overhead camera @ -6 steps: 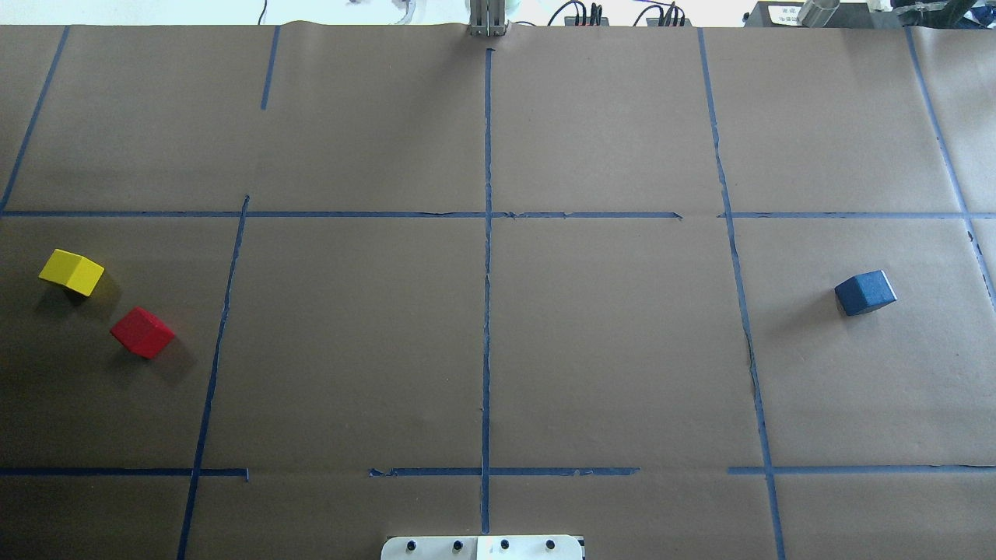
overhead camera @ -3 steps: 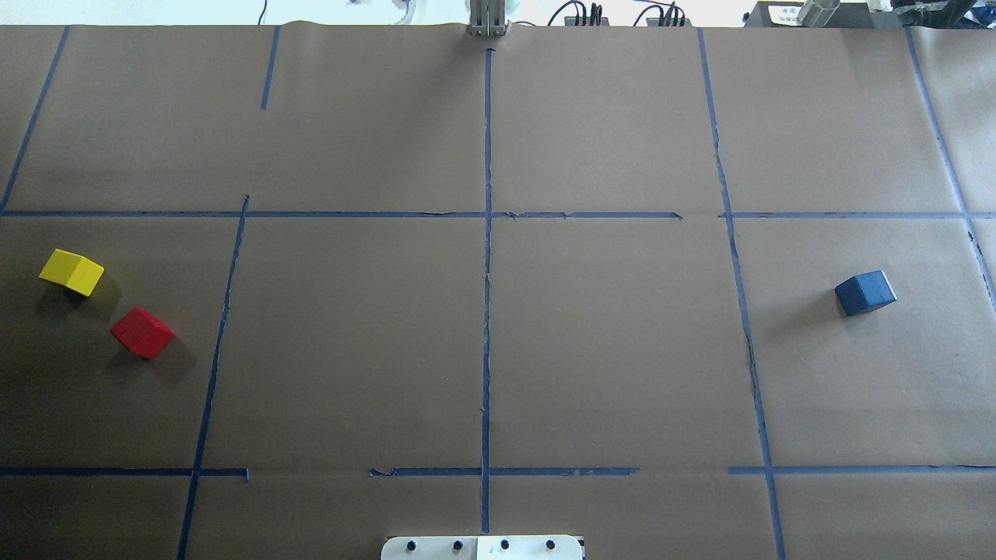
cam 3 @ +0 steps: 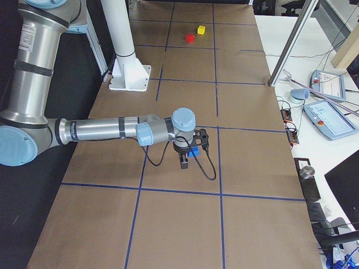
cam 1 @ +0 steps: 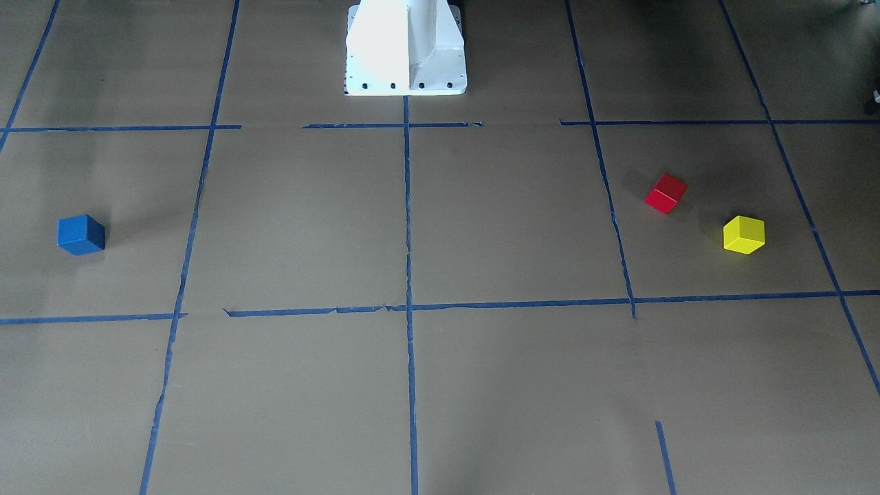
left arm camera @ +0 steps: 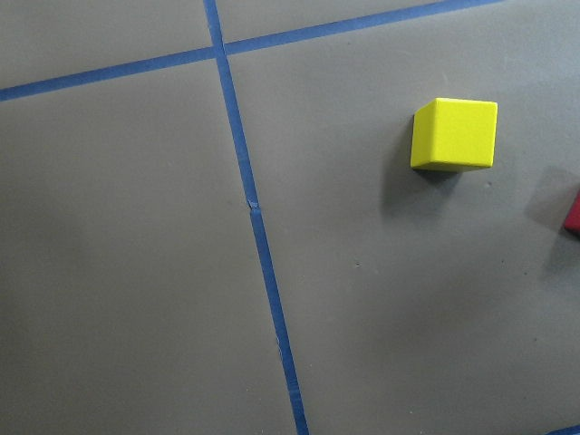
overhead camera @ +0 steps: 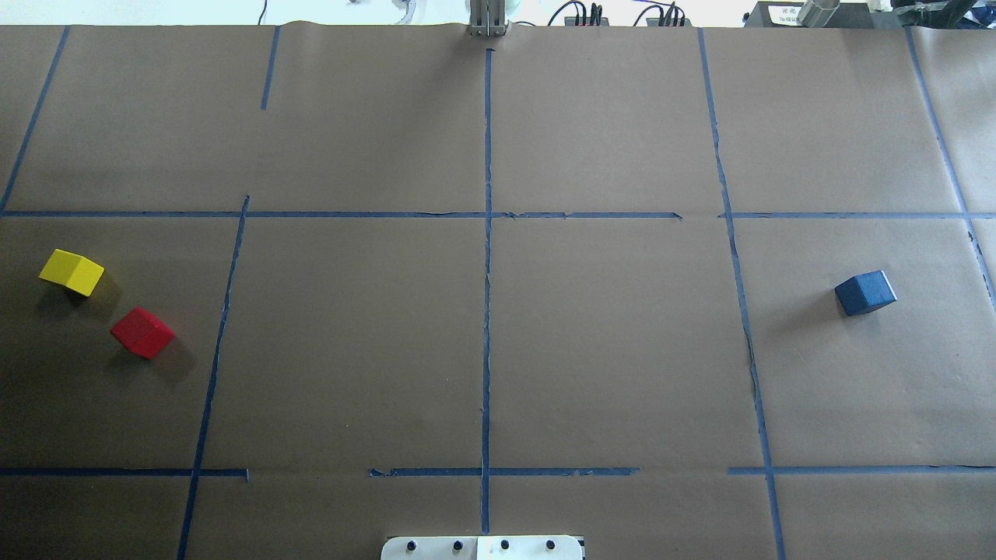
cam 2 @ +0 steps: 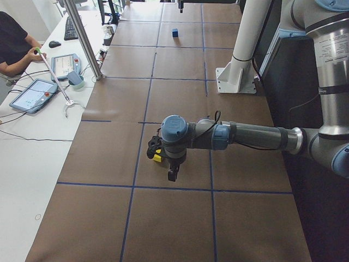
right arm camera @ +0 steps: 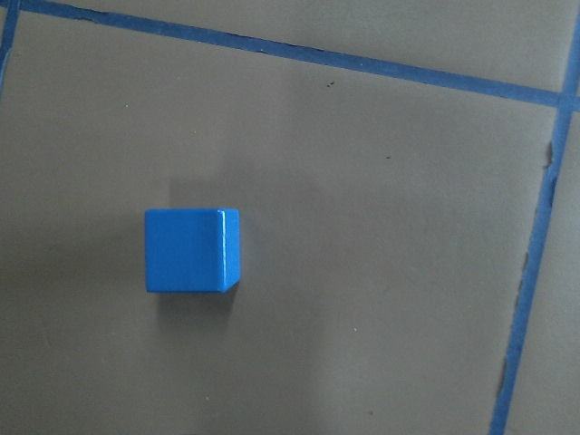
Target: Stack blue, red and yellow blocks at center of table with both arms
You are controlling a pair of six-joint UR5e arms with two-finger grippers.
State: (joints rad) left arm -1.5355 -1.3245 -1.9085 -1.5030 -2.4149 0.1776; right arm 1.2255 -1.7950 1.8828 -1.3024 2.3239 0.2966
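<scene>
One blue block (right arm camera: 192, 251), seemingly below right gripper (cam 3: 183, 163)

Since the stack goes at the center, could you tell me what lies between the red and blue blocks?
Only brown paper crossed by blue tape lines lies between the red block and the blue block; the overhead view shows it.

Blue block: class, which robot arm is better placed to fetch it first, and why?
Right. The right end effector hangs by the blue block, seen in its wrist view; the left end effector is at the far end, by the yellow block and red block.
</scene>
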